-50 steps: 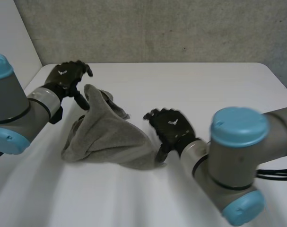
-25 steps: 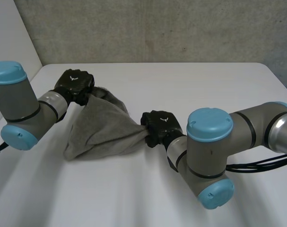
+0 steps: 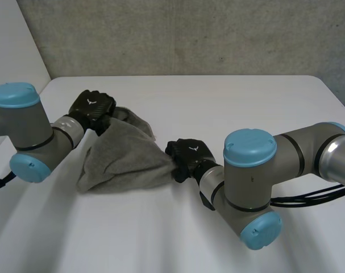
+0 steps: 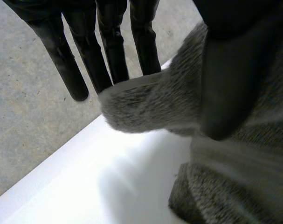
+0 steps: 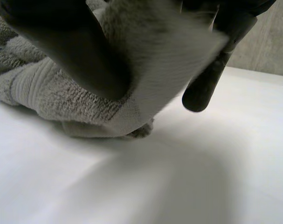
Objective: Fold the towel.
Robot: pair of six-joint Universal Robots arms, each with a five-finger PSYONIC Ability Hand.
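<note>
A grey towel point(image 3: 124, 159) lies bunched on the white table point(image 3: 235, 108), drawn out between my two hands. My left hand point(image 3: 92, 109) is at the towel's far left corner. In the left wrist view its thumb point(image 4: 230, 84) presses the towel point(image 4: 146, 102) toward its straight fingers point(image 4: 108, 51), pinching the corner. My right hand point(image 3: 186, 156) is shut on the towel's near right corner. In the right wrist view its thumb point(image 5: 71, 46) clamps the towel point(image 5: 62, 98) and one finger point(image 5: 206, 84) sticks out past it.
The table's left edge point(image 3: 44, 88) runs close behind my left hand. A grey wall point(image 3: 189, 34) rises behind the table's far edge. Bare table surface stretches to the right and toward the front.
Both hands went from open to closed on the towel's corners. The right hand slid left onto its corner, and the towel now stretches between the two hands.
</note>
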